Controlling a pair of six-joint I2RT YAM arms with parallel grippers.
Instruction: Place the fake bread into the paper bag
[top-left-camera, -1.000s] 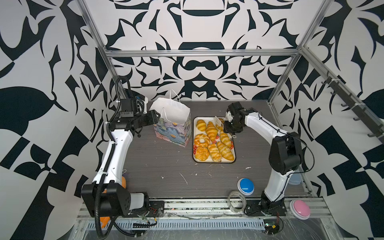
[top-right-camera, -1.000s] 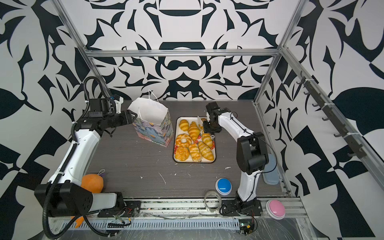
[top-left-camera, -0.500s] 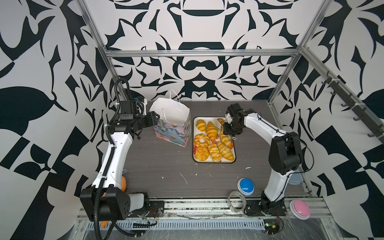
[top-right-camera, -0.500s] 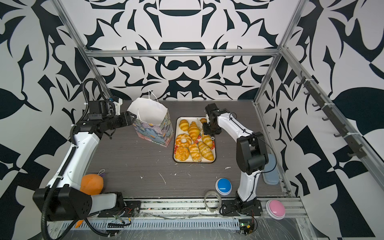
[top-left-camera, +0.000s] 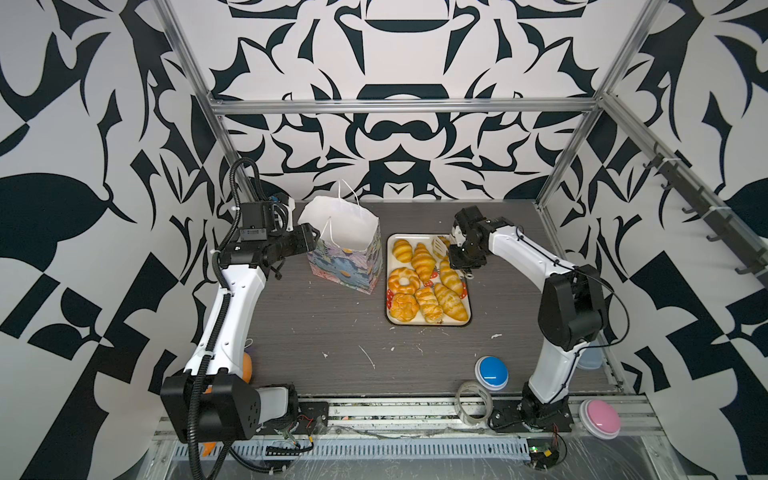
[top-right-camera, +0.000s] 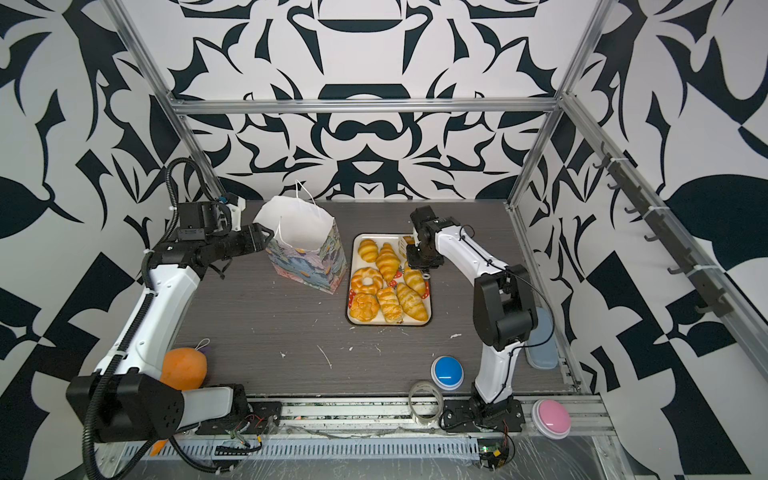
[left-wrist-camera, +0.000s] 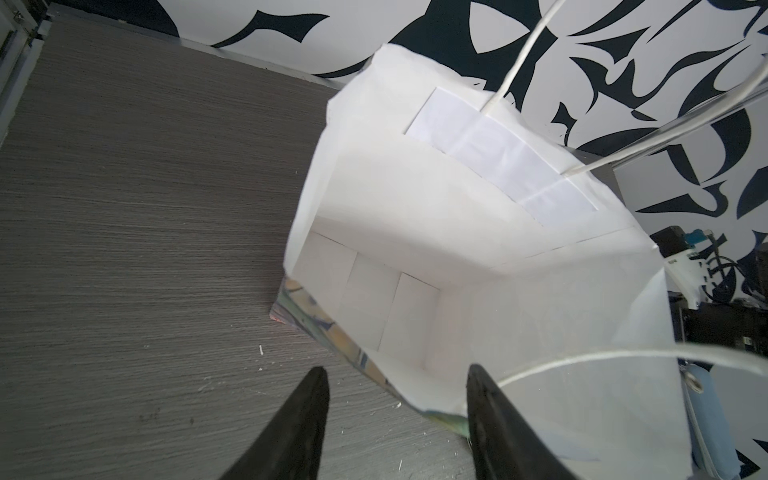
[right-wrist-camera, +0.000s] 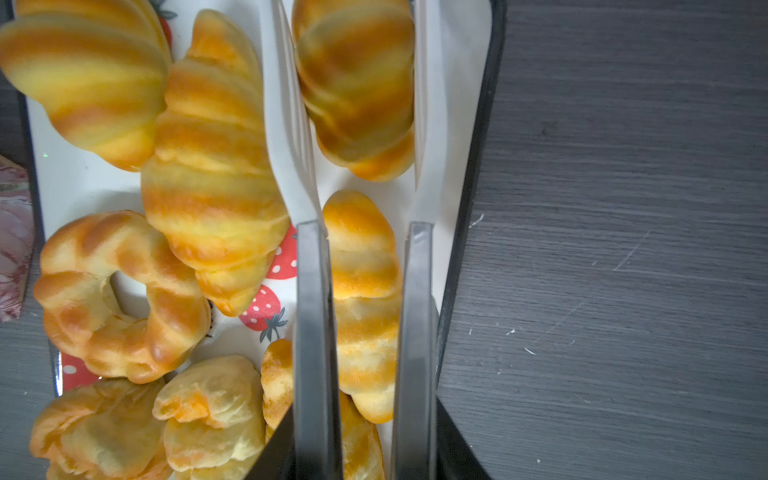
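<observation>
The paper bag (top-left-camera: 345, 249) (top-right-camera: 305, 249) stands upright and open at the back left, and its white inside (left-wrist-camera: 415, 249) holds nothing. My left gripper (top-left-camera: 313, 239) (left-wrist-camera: 397, 386) is open at the bag's rim, with the near corner of the rim between its fingers. Several pieces of fake bread (top-left-camera: 422, 262) (top-right-camera: 388, 259) lie on the strawberry tray (top-left-camera: 390, 249). My right gripper (top-left-camera: 459, 262) (right-wrist-camera: 365, 440) is shut on grey tongs (right-wrist-camera: 309, 291). The tongs' white tips (right-wrist-camera: 291, 124) flank a croissant (right-wrist-camera: 357, 83) at the tray's far right corner.
At the front right are a blue button (top-left-camera: 491, 372), a pink button (top-left-camera: 600, 418) and a tape roll (top-left-camera: 473, 401). An orange ball (top-right-camera: 185, 368) sits by the left arm's base. A clear container (top-right-camera: 540, 345) lies along the right edge. The tray's dark rim (right-wrist-camera: 478, 124) runs beside the tongs.
My right gripper has squeezed the tongs narrower around the far right croissant and shifted slightly. The left arm and the bag have hardly moved.
</observation>
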